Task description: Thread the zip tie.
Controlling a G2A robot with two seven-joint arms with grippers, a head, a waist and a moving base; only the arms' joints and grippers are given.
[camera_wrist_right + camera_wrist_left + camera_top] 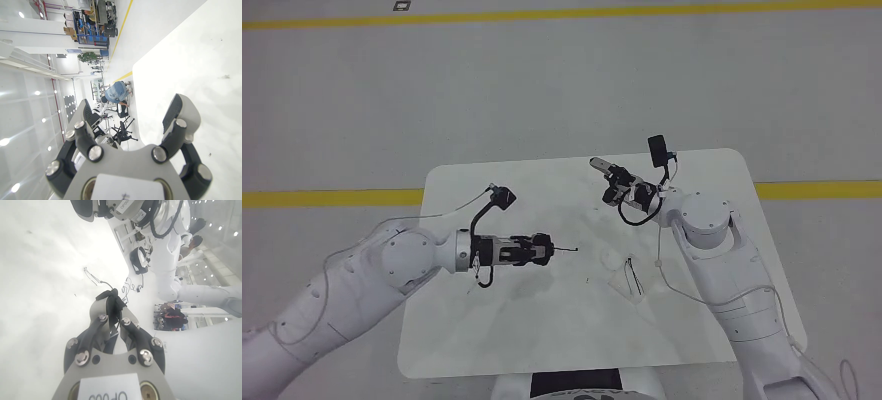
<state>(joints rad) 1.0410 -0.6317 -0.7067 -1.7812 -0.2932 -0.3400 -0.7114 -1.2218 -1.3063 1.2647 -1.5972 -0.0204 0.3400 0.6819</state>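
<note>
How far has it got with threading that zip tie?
Done: the left gripper is shut on a zip tie, one end poking out. In hand: nothing more; the right gripper is open and empty. Left: the threading itself. Loose ties lie on the table.

Zip tie: thin, black, pinched in L gripper tips, short end sticking out. Spare ties, prob. three, lie loose nearby.

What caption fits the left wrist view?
Left gripper holds a zip tie over the white table, loose ties lying beyond.
</note>
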